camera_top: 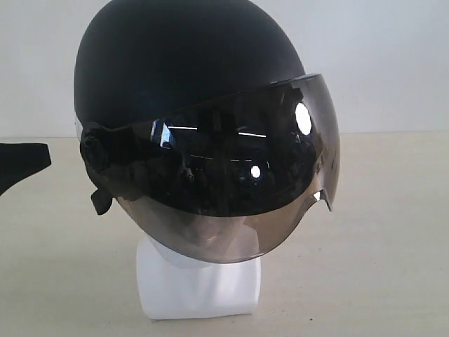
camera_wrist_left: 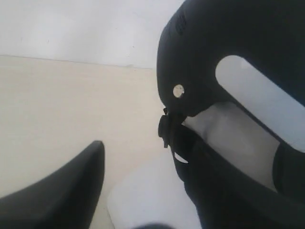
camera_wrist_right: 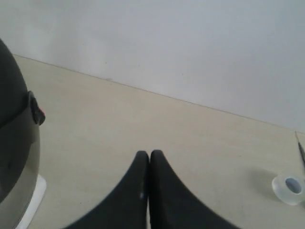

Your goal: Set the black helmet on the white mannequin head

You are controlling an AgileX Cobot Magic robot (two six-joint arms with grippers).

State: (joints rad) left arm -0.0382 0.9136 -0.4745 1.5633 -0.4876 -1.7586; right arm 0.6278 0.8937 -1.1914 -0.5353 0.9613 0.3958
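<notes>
The black helmet (camera_top: 175, 63) sits on the white mannequin head (camera_top: 200, 284), its tinted visor (camera_top: 238, 182) down over the face. In the left wrist view the helmet (camera_wrist_left: 228, 43) is close by, its strap buckle (camera_wrist_left: 167, 131) hanging beside the white neck (camera_wrist_left: 228, 133). My left gripper (camera_wrist_left: 147, 186) is open, one finger (camera_wrist_left: 71, 191) well clear of the helmet; it shows as a dark shape (camera_top: 21, 165) at the exterior view's left edge. My right gripper (camera_wrist_right: 149, 155) is shut on nothing, off to the helmet's (camera_wrist_right: 12, 143) side.
A small clear tape roll (camera_wrist_right: 289, 187) lies on the beige table (camera_top: 379, 246) away from the right gripper. A white wall (camera_top: 393, 56) stands behind the table. The head's squarish base (camera_wrist_left: 152, 200) rests on the tabletop.
</notes>
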